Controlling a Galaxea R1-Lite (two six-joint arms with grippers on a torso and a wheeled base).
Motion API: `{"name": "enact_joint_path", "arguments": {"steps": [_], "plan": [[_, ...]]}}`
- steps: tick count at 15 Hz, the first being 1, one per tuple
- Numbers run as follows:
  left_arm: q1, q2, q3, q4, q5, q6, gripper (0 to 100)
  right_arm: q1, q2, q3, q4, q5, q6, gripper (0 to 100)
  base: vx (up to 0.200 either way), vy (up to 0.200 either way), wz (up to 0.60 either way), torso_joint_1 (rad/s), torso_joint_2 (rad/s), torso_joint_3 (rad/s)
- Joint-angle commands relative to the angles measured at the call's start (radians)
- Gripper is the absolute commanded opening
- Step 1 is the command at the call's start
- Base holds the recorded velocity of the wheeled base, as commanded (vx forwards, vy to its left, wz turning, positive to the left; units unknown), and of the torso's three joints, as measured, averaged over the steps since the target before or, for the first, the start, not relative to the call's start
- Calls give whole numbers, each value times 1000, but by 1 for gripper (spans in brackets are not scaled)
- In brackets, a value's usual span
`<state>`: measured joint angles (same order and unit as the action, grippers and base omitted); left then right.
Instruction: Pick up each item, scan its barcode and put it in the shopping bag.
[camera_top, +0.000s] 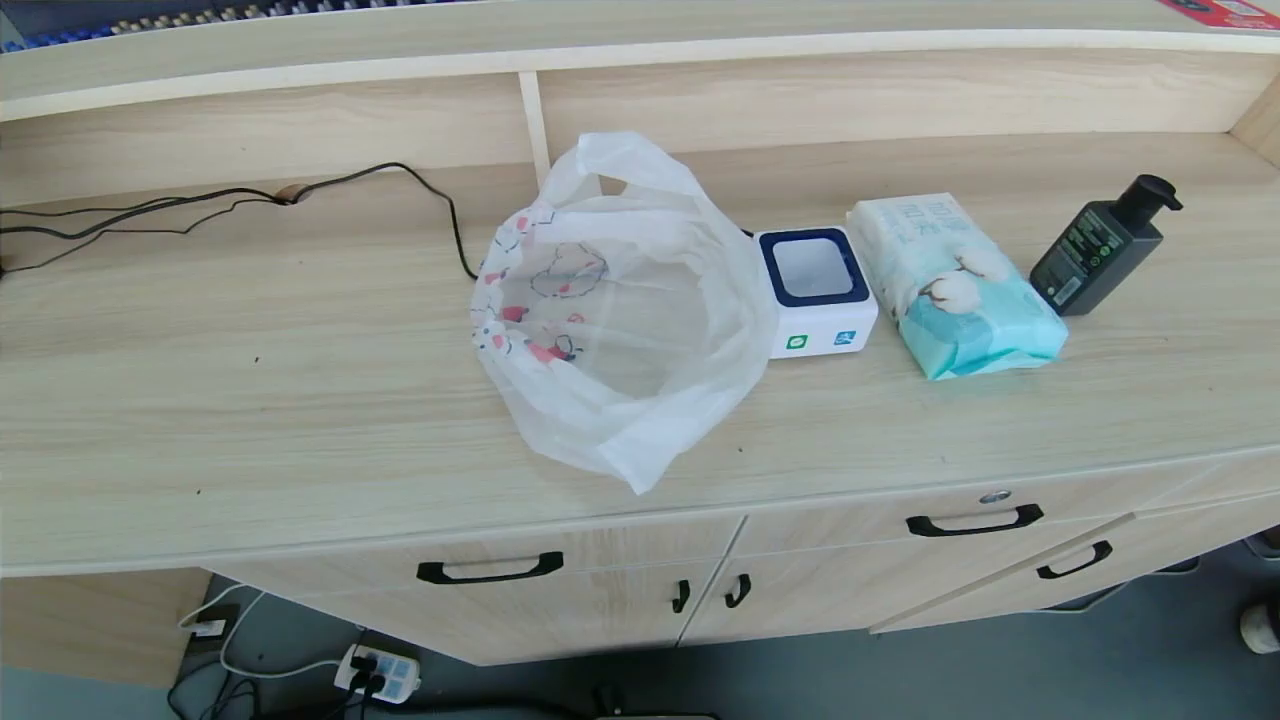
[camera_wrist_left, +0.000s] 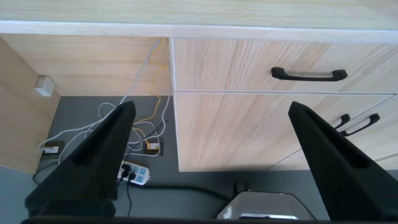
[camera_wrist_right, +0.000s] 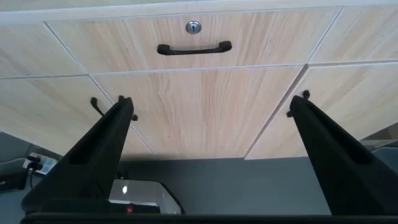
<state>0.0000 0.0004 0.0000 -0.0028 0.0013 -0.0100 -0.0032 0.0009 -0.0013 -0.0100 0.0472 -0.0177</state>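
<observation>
The white shopping bag (camera_top: 620, 310) stands open in the middle of the wooden surface (camera_top: 250, 380). Just beside it, on its right, sits the white barcode scanner (camera_top: 815, 290) with a dark blue frame. Next to the scanner lies a pale blue pack of tissues (camera_top: 950, 285), and a dark pump bottle (camera_top: 1100, 250) stands near the pack, farther right. A black cable (camera_top: 400, 175) runs behind the bag. The left pincer (camera_wrist_left: 211, 107) is apart, low before a drawer handle (camera_wrist_left: 309, 75). The right pincer (camera_wrist_right: 211, 102) is apart too, before a drawer with a lock (camera_wrist_right: 193, 27).
</observation>
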Motion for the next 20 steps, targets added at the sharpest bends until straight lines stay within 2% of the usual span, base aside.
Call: {"name": "enact_joint_path", "arguments": {"steps": [1, 2, 4, 5, 6, 9, 12, 15, 20], "plan": [[0, 0, 0, 0, 0, -1, 100, 25, 105, -123, -2, 72, -11, 100, 0, 0, 0, 0, 0, 0], [0, 0, 0, 0, 0, 1, 100, 34, 177, -172, -7, 80, -11, 100, 0, 0, 0, 0, 0, 0], [0, 0, 0, 0, 0, 1, 100, 78, 536, -411, -31, 82, -11, 100, 0, 0, 0, 0, 0, 0], [0, 0, 0, 0, 0, 1, 100, 83, 630, -470, -47, 85, -10, 100, 0, 0, 0, 0, 0, 0], [0, 0, 0, 0, 0, 1, 100, 100, 820, -591, -68, 102, -5, 100, 0, 0, 0, 0, 0, 0], [0, 0, 0, -3, 0, 2, 100, 101, 1065, -815, -56, 178, -21, 100, 0, 0, 0, 0, 0, 0], [0, 0, 0, -2, 0, 2, 100, 95, 1177, -905, -59, 207, -56, 100, 0, 0, 0, 0, 0, 0], [0, 0, 0, -2, 0, -1, 100, 95, 1200, -907, -67, 209, -58, 100, 200, 0, 0, 4, 2, 4], [0, 0, 0, -2, 0, -1, 100, 72, 1283, -967, -61, 249, -81, 100, 0, 0, 0, 0, 0, 0]]}}
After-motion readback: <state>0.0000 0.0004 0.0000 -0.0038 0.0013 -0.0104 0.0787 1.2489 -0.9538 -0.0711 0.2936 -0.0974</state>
